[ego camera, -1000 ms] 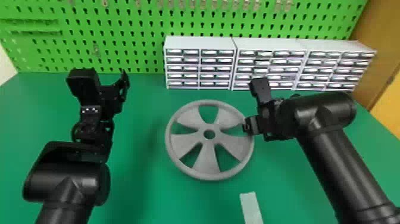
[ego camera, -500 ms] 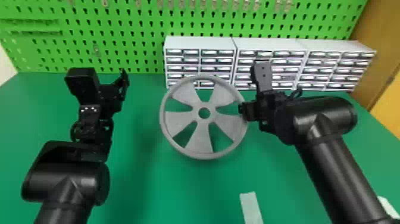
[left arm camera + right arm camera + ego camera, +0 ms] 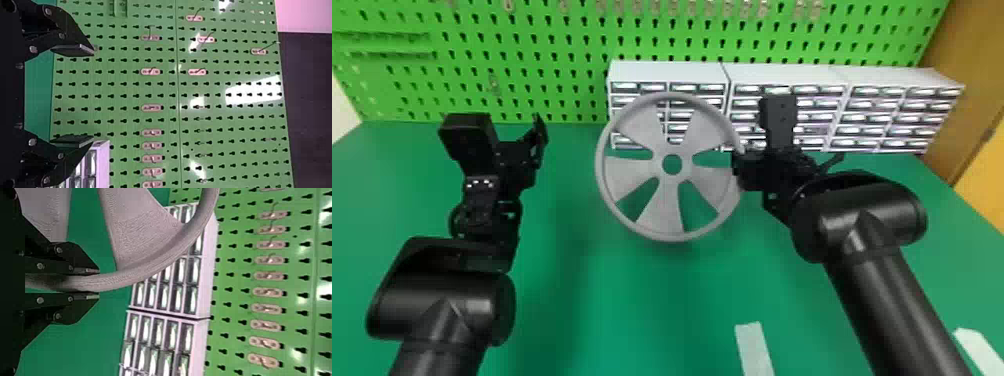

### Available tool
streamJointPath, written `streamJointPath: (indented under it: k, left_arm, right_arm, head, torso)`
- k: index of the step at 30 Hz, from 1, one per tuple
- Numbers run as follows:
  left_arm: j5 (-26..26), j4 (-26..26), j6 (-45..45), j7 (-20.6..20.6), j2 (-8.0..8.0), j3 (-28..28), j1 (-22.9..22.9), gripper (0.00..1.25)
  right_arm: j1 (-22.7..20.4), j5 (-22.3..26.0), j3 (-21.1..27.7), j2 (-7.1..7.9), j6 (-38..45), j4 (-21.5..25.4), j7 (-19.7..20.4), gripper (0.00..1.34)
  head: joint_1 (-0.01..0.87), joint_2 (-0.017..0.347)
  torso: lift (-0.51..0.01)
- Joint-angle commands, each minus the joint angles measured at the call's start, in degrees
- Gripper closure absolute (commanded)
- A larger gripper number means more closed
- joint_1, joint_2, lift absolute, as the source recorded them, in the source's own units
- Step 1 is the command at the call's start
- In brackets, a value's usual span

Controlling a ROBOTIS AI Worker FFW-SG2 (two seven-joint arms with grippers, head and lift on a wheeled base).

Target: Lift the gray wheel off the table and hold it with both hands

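Note:
In the head view, my right gripper holds the right side of the gray wheel, which hangs above the table, tilted up with its five-spoked face toward the camera. The right wrist view shows the wheel's rim clamped between both fingers of my right gripper. My left gripper is at the left, apart from the wheel. In the left wrist view, my left gripper is open with a wide gap and nothing between its fingers.
White drawer cabinets stand behind the wheel at the back of the green table, before a green pegboard. A pale strip lies near the front edge, and another pale piece at the lower right.
The wheel has risen off the table and tipped upright, its rim held by my right gripper, which moved clearly up. My left arm has hardly moved.

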State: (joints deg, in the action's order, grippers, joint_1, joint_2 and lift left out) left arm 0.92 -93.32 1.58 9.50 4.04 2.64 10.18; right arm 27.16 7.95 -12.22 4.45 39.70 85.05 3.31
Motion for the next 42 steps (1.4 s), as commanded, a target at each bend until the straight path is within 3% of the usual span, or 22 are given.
streamJointPath:
  k: [1, 17, 28, 42]
  left_arm:
    - [0.0, -0.1, 0.0, 0.1, 0.00, 0.0, -0.1, 0.47]
    - [0.4, -1.2, 0.0, 1.0, 0.00, 0.7, -0.6, 0.47]
    - [1.2, -2.1, 0.0, 1.8, 0.00, 1.1, -1.1, 0.47]
    - [2.5, -3.6, 0.0, 3.5, 0.00, 2.6, -3.0, 0.47]
  right_arm:
    - [-0.8, -1.3, 0.0, -0.58, -4.5, 0.1, 0.6, 1.09]
    - [-3.4, -3.6, -1.3, -1.28, -21.7, -0.2, 6.2, 1.09]
    - [-4.9, -4.9, -4.0, -1.37, -35.0, -3.0, 9.5, 1.09]
    - [-5.5, -7.8, -4.7, -1.81, -42.6, -4.4, 12.2, 1.09]
  head:
    - [0.711, 0.015]
    - [0.711, 0.015]
    - [0.711, 0.015]
    - [0.711, 0.015]
  torso:
    - [-0.098]
    - [-0.098]
    - [-0.098]
    - [-0.098]
